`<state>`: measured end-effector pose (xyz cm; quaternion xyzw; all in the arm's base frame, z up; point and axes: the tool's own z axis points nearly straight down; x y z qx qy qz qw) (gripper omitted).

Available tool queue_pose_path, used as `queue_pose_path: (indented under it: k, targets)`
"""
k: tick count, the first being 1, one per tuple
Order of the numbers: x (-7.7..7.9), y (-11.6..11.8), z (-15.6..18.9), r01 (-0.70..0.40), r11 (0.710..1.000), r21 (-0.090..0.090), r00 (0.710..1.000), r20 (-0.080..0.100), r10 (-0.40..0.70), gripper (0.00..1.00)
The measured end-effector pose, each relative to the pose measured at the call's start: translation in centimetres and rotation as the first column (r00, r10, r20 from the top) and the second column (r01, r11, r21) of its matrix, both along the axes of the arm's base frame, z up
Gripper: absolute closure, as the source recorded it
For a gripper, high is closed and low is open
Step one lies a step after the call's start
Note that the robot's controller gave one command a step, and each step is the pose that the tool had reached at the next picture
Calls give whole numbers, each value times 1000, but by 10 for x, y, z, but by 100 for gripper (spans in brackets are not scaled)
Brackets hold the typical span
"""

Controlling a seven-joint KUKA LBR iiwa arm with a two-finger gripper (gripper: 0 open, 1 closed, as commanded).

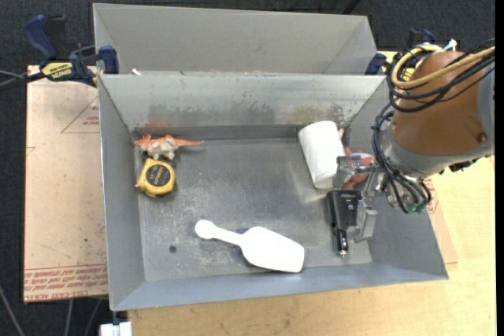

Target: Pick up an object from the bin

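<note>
White scoop [256, 245], handle pointing left, lies left of the gripper [350, 230], whose spread cannot be told; white cup [321, 153] sits just beyond.

Bin [236, 185] holds scoop [264, 248], tape measure [156, 178], cup [321, 153], perhaps a toy dinosaur [164, 144].

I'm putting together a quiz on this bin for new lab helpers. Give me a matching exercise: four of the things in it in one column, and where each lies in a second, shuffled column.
Things
1. white scoop
2. yellow tape measure
3. orange toy dinosaur
4. white cup

Places
A. left, at the foot of the bin's back wall
B. front middle of the floor
C. back right, next to the gripper
D. left side, just forward of the back wall

Pairs: 1-B, 2-D, 3-A, 4-C
</note>
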<state>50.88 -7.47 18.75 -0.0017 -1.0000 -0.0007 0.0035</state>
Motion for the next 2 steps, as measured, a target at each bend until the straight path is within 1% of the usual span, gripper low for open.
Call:
queue_pose_path:
  k: [1, 2]
  targets:
    - [2, 0, 4, -2, 1000, -1, 1000, 7, 2, 0]
    - [-6, 9, -35, 35, 999, -1, 999, 14, -35, 0]
